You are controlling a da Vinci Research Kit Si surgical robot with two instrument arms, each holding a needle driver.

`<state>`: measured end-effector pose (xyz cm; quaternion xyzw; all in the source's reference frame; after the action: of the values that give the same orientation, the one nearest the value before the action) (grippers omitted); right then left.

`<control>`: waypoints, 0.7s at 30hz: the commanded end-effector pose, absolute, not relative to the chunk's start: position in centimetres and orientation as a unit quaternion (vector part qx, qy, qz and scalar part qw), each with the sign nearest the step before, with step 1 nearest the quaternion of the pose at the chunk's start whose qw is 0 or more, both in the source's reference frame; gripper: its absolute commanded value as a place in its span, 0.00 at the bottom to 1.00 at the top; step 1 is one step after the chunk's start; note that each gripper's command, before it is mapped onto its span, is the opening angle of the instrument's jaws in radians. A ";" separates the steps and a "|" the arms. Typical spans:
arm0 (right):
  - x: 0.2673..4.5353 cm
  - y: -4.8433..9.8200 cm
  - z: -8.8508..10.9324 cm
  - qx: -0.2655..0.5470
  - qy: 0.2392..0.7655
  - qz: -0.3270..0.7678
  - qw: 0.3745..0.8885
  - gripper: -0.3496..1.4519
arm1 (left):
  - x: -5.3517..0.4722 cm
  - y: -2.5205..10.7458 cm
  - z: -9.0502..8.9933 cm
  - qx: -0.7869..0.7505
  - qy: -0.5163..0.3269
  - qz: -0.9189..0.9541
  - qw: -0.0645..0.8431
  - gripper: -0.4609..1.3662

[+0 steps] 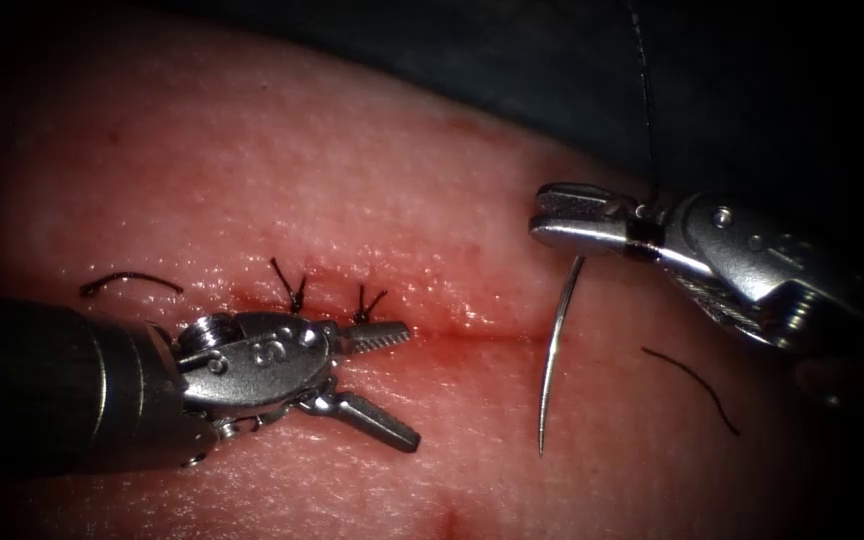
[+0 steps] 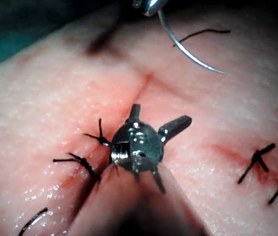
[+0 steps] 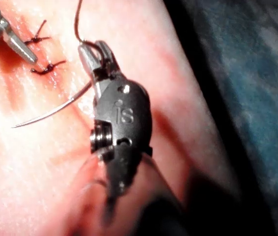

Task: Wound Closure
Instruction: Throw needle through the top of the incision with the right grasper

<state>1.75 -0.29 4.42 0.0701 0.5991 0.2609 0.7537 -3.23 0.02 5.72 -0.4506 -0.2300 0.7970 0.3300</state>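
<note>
The needle [image 1: 558, 352] hangs free above the tissue [image 1: 372, 190], clear of it, just past the right end of the cut [image 1: 472, 335]. The right pincer [image 1: 577, 222] is pinching it at its blunt end; thread [image 1: 644, 90] rises from that pincer. The left pincer [image 1: 392, 385] is spread over the cut, holding nothing. Two knotted stitches [image 1: 294, 290] sit just behind it. Loose cut ends of thread [image 1: 692, 385] lie on the tissue at either side.

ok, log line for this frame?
left gripper: open, holds nothing | right gripper: shut on needle near thread end | needle: outside tissue, hanging over cut
</note>
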 end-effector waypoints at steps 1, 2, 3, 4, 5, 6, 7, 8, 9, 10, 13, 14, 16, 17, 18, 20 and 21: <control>1.74 -0.3 4.4 0.063 0.599 0.258 0.756 0.00 | -3.22 0.0 5.7 -0.448 -0.225 0.800 0.329 0.40; 1.74 -0.3 4.4 0.063 0.599 0.258 0.756 0.00 | -3.21 0.0 5.7 -0.448 -0.223 0.801 0.327 0.40; 1.75 -0.3 4.4 0.059 0.600 0.254 0.756 0.00 | -3.20 0.0 5.7 -0.446 -0.218 0.805 0.324 0.38; 1.75 -0.3 4.4 0.056 0.601 0.249 0.757 0.00 | -3.19 0.1 5.7 -0.443 -0.216 0.808 0.323 0.37; 1.75 -0.3 4.4 0.051 0.604 0.245 0.757 0.00 | -3.18 0.1 5.7 -0.440 -0.213 0.811 0.320 0.37; 1.75 -0.3 4.4 0.052 0.604 0.245 0.757 0.00 | -3.17 0.1 5.7 -0.441 -0.212 0.812 0.318 0.37; 1.75 -0.3 4.4 0.049 0.605 0.243 0.756 0.00 | -3.16 0.1 5.7 -0.438 -0.209 0.816 0.315 0.36; 1.74 -0.3 4.4 0.047 0.605 0.241 0.757 0.00 | -3.15 0.1 5.7 -0.435 -0.208 0.818 0.313 0.37; 1.74 -0.3 4.4 0.045 0.606 0.238 0.758 0.00 | -3.15 0.1 5.7 -0.431 -0.208 0.821 0.311 0.37; 1.74 -0.3 4.4 0.044 0.606 0.236 0.758 0.00 | -3.14 0.1 5.7 -0.429 -0.207 0.823 0.310 0.38; 1.74 -0.4 4.4 0.030 0.607 0.220 0.763 0.00 | -3.12 0.1 5.6 -0.423 -0.203 0.829 0.305 0.36; 1.75 -0.4 4.4 0.025 0.608 0.213 0.765 0.00 | -3.12 0.1 5.6 -0.422 -0.201 0.831 0.303 0.36; 1.75 -0.4 4.4 0.017 0.608 0.204 0.767 0.00 | -3.11 0.1 5.6 -0.420 -0.200 0.834 0.298 0.39; 1.75 -0.4 4.3 0.013 0.608 0.200 0.768 0.00 | -3.11 0.2 5.6 -0.419 -0.198 0.834 0.299 0.41; 1.76 -0.4 4.3 0.009 0.609 0.192 0.769 0.00 | -3.11 0.2 5.6 -0.417 -0.196 0.836 0.298 0.42; 1.76 -0.4 4.3 0.002 0.609 0.186 0.771 0.00 | -3.10 0.2 5.6 -0.415 -0.191 0.838 0.300 0.39; 1.76 -0.4 4.3 0.002 0.609 0.186 0.771 0.00 | -3.10 0.2 5.6 -0.414 -0.191 0.838 0.300 0.39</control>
<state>1.76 -0.45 4.32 0.0032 0.6100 0.1827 0.7710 -3.10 0.22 5.64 -0.4146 -0.1910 0.8378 0.2995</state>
